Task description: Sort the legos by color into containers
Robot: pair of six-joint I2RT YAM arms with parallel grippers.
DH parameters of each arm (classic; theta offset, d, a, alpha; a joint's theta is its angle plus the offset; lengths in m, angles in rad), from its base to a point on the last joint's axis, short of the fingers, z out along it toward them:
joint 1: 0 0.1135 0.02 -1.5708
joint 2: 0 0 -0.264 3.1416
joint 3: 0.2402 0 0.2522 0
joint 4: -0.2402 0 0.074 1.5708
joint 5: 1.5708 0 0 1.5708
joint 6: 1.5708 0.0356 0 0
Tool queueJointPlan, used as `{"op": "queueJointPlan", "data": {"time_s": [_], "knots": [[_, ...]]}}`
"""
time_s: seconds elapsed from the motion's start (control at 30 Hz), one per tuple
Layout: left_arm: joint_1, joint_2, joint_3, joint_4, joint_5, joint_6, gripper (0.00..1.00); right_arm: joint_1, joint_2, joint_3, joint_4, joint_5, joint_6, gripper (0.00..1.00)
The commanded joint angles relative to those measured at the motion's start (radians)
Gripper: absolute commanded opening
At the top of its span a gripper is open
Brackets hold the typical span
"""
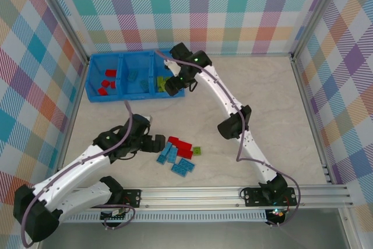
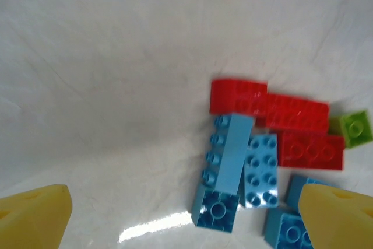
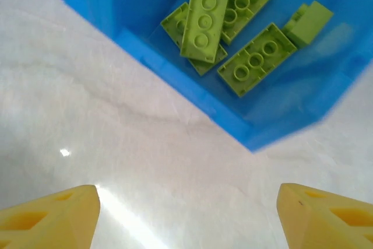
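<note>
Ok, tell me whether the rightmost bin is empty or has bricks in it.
Has bricks: several lime green legos lie on the floor of the rightmost bin.

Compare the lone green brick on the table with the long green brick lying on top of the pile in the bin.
Place: the lone green brick lies on the table next to a red brick; the long green brick lies in the blue bin, on other green bricks. Shape: the lone one looks small and square; the long one is a narrow rectangle. Both are lime green.
</note>
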Motion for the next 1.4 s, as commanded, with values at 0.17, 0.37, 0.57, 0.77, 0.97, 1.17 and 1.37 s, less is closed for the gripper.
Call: {"op": "queueJointPlan", "data": {"time_s": [0.17,0.37,0.57,0.77,0.97,1.17,1.37], "knots": [[-0.097,0.138,-0.031,0.077,0.037,0.021,0.99,-0.048,-0.382,-0.338,-0.066,-0.017,-0.195,0.91],[-0.099,0.235,-0.029,0.170,0.033,0.002,0.84,-0.046,-0.743,-0.850,0.132,-0.146,-0.199,0.92],[-0.099,0.342,-0.021,0.227,0.039,-0.007,0.66,-0.046,-0.997,-1.305,0.330,-0.309,-0.117,0.96],[-0.099,0.411,-0.018,0.264,0.054,-0.009,0.54,-0.046,-1.094,-1.533,0.400,-0.371,-0.029,0.95],[-0.100,0.460,-0.012,0.274,0.036,-0.005,0.39,-0.046,-1.181,-1.639,0.467,-0.402,0.052,0.95],[-0.100,0.488,-0.021,0.302,0.018,-0.008,0.29,-0.046,-1.218,-1.677,0.481,-0.461,0.089,0.94],[-0.100,0.411,-0.023,0.301,-0.024,-0.029,0.10,-0.046,-1.240,-1.724,0.489,-0.577,0.095,0.94]]}}
